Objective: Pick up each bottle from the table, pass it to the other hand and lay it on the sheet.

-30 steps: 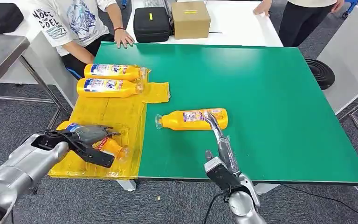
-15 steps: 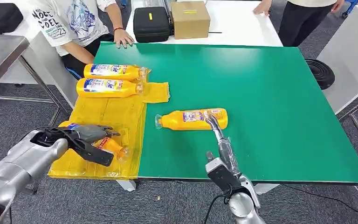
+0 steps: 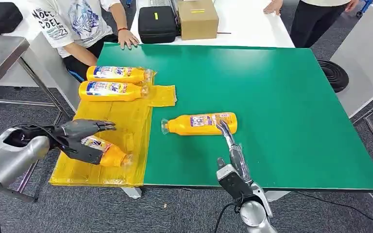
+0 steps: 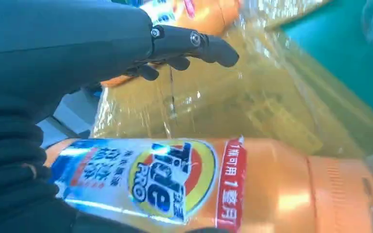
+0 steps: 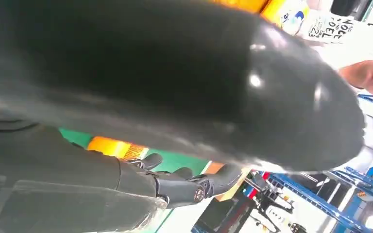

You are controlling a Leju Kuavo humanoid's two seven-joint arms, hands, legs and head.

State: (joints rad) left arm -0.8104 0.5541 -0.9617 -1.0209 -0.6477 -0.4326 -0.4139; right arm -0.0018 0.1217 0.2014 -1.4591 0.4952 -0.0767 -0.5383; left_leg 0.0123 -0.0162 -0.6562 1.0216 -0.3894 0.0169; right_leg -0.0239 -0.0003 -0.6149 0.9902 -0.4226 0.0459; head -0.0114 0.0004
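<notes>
Left hand opening over a bottle on the sheet; right hand reaching to the bottle on the table.

A glossy orange detergent bottle [image 3: 104, 151] is lying on its side on the crinkled yellow plastic sheet [image 3: 111, 116], near its front edge, with the left hand [image 3: 80, 138] hovering just above it, fingers [image 4: 194, 41] spreading apart and gripping nothing. Two more orange bottles [image 3: 114, 82] are lying side by side at the sheet's far end. A fourth bottle [image 3: 199, 124], clear-capped and labelled, is lying on the smooth green table [image 3: 281, 107], and the right hand [image 3: 228, 143] is stretching out flat and open toward it, fingertips held above its base end. Beyond the table, a person [image 3: 77, 24] is resting a hand on its far edge beside a black case [image 3: 158, 24] and a cardboard box [image 3: 198, 19].
</notes>
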